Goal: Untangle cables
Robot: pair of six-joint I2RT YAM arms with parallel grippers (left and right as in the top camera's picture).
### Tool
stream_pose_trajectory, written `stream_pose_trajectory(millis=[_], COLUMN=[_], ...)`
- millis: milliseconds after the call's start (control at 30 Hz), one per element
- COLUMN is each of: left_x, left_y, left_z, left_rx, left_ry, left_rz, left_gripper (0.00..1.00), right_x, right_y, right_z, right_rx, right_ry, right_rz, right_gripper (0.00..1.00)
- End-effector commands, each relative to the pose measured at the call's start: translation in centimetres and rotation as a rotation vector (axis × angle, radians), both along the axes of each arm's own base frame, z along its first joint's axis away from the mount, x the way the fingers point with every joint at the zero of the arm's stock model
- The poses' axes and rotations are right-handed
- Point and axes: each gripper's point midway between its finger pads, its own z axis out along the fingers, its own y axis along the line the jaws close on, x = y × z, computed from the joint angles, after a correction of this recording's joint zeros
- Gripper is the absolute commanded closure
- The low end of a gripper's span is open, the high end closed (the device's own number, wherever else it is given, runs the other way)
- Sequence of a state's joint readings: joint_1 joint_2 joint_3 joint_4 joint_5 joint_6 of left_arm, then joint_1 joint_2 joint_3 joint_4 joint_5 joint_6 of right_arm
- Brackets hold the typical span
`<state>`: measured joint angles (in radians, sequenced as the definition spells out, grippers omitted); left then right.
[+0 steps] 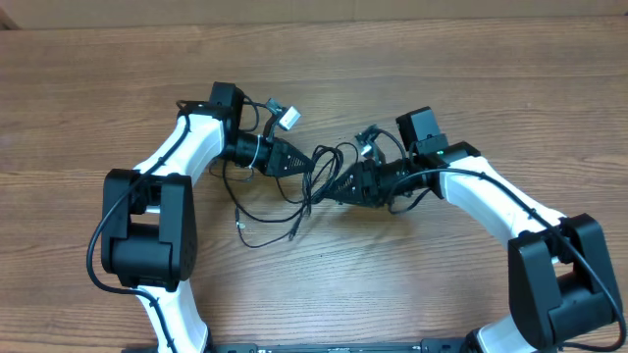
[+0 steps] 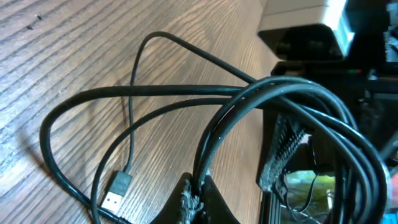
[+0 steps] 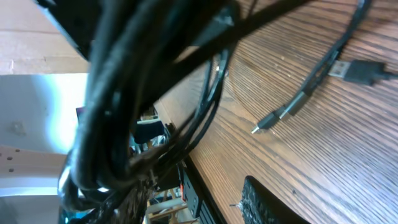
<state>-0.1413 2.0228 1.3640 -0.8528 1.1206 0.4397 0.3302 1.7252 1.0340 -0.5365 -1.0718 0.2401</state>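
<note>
Left gripper (image 1: 299, 159) is clamped on the cables (image 2: 273, 84), likely to anchor the tangle, while the right gripper (image 1: 334, 190) is part open behind bunched loops.

Left hand (image 1: 297, 160) and right hand (image 1: 340, 186) nearly nose-to-nose over the bench (image 1: 88, 88), black cables (image 1: 316, 175) tangled between them.

Table (image 1: 392, 284): brown wood-grain top, filling almost the whole overhead view.
Far edge (image 1: 491, 8): a paler tan band runs beyond the table's top side.
</note>
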Motion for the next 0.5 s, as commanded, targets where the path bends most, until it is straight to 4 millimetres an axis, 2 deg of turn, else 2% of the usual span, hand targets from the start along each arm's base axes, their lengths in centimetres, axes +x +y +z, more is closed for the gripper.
stream_pose_trajectory(millis=[0, 133, 200, 400, 467], left_x=[0.0, 0.1, 0.1, 0.1, 0.1], left_y=[-0.3, -0.3, -0.3, -0.3, -0.3], left_z=[-0.3, -0.5, -0.4, -0.4, -0.4], left_rx=[0.009, 0.016, 0.016, 0.016, 0.016], left_ry=[0.018, 0.017, 0.019, 0.023, 0.022], left_rz=[0.0, 0.001, 0.001, 0.004, 0.004], left_gripper=[0.96, 0.96, 0.96, 0.96, 0.96], right_x=[0.4, 1.0, 1.4, 2.7, 2.7], right_y=[0.9, 1.6, 2.1, 2.5, 2.9], right_z=[1.9, 2.7, 2.9, 1.7, 1.9], right_rx=[0.069, 0.099, 0.097, 0.007, 0.013], right_ry=[-0.016, -0.02, -0.018, 0.008, -0.015], right_rz=[0.009, -0.001, -0.019, -0.117, -0.11], right_gripper=[0.53, 0.53, 0.56, 0.59, 0.59])
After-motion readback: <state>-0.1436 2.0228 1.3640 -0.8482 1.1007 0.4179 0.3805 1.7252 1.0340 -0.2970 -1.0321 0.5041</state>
